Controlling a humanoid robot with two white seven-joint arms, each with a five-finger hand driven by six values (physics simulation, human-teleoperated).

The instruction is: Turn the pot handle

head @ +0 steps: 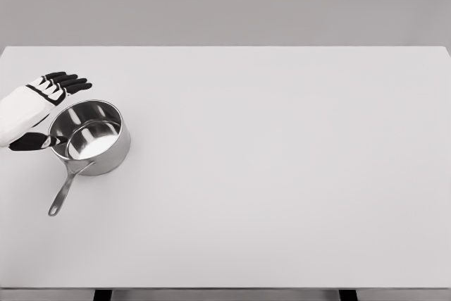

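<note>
Fingers of the left hand are spread and relaxed, grasping nothing, the thumb at the pot's rim. Just beside it at three o'clock sits the steel pot, at the table's nine o'clock edge. Its handle runs toward seven o'clock.

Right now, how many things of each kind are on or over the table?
Steel pot with handle: 1
Robot hand, the left hand, open beside the pot: 1
Total on the table: 2
</note>
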